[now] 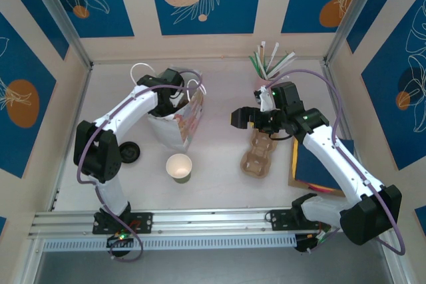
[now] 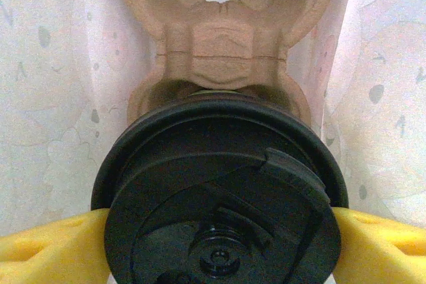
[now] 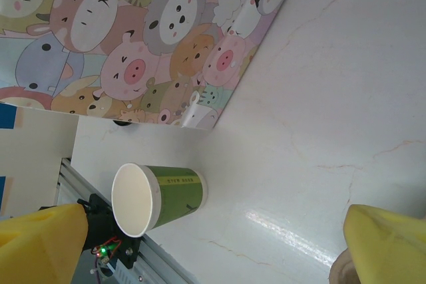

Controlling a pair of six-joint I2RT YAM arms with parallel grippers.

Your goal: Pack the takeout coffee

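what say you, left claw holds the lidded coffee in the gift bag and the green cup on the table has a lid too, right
One slip: the green cup on the table has no lid; the top external view shows its open white inside. The left claw does hold the takeout coffee in the gift bag.

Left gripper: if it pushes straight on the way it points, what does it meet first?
The left gripper holds the takeout coffee. Straight beyond it, the cardboard cup carrier inside the gift bag comes first, though the gap between them is unclear.
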